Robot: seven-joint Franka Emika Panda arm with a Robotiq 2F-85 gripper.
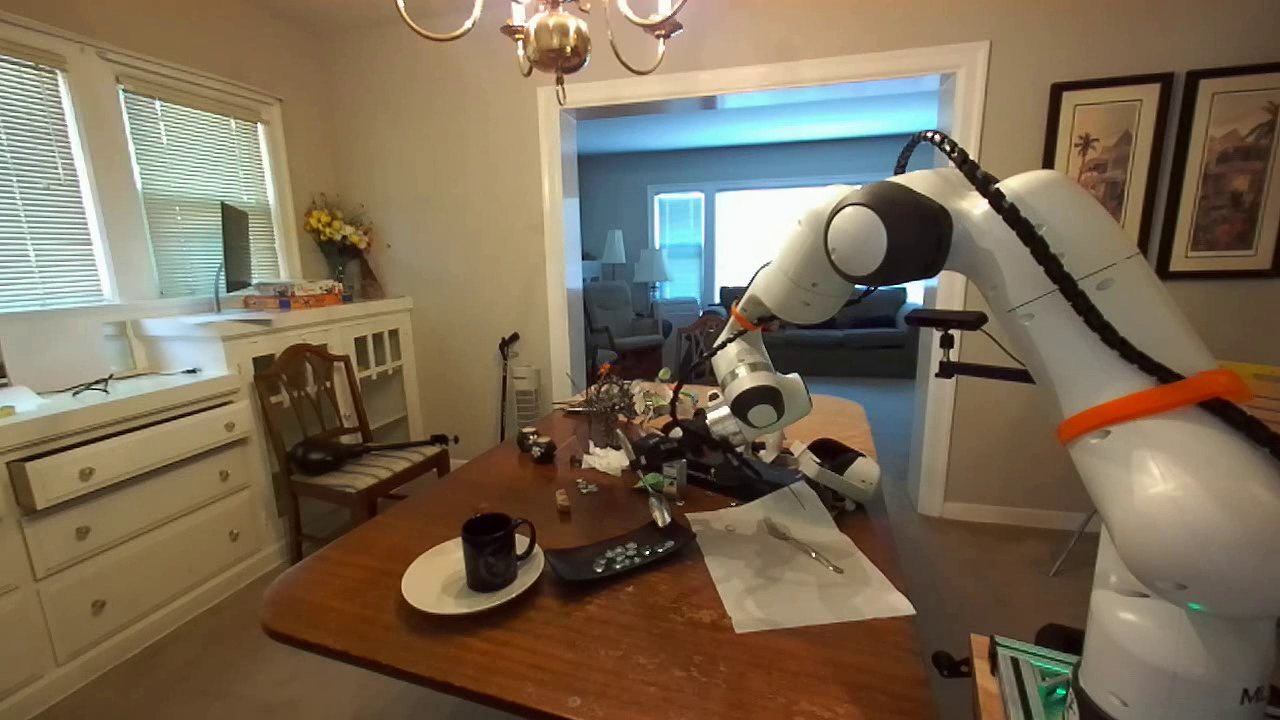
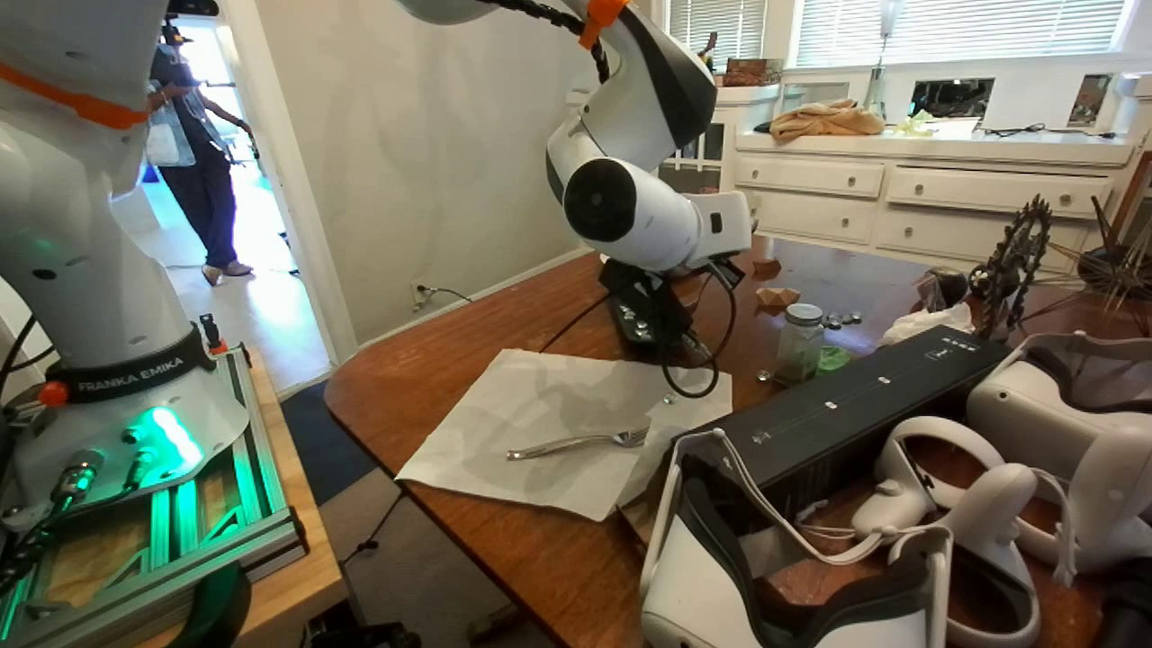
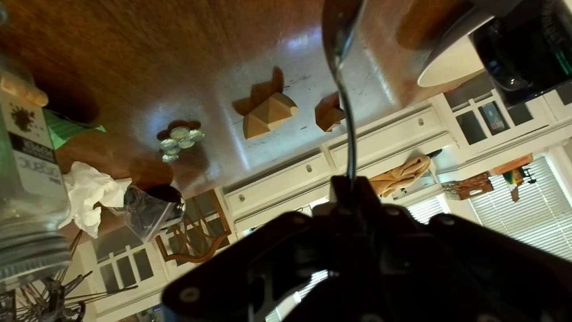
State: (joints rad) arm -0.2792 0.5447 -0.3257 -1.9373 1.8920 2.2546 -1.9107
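My gripper [image 3: 351, 190] is shut on the handle of a metal spoon [image 3: 347, 112], whose bowl lies at the top edge of the wrist view, blurred. The wrist picture stands upside down. Two faceted wooden pieces [image 3: 270, 115] and a cluster of clear glass beads [image 3: 181, 139] lie on the table beyond. A black mug [image 1: 490, 555] sits on a white plate [image 1: 432, 592], beside a dark tray [image 1: 580, 565] with more beads. On a white sheet [image 1: 740, 595] rests a fork [image 2: 567, 445]. Cables and the arm partly hide the gripper in both exterior views.
A lidded glass jar [image 2: 799, 346] stands near a long black box [image 2: 864, 396]. White headsets [image 2: 702, 576] and controllers [image 2: 918, 459] crowd one table side. Crumpled tissue [image 3: 91, 192] and a gear-like disc [image 2: 1012, 261] lie farther along. Someone stands in the doorway [image 2: 193, 171].
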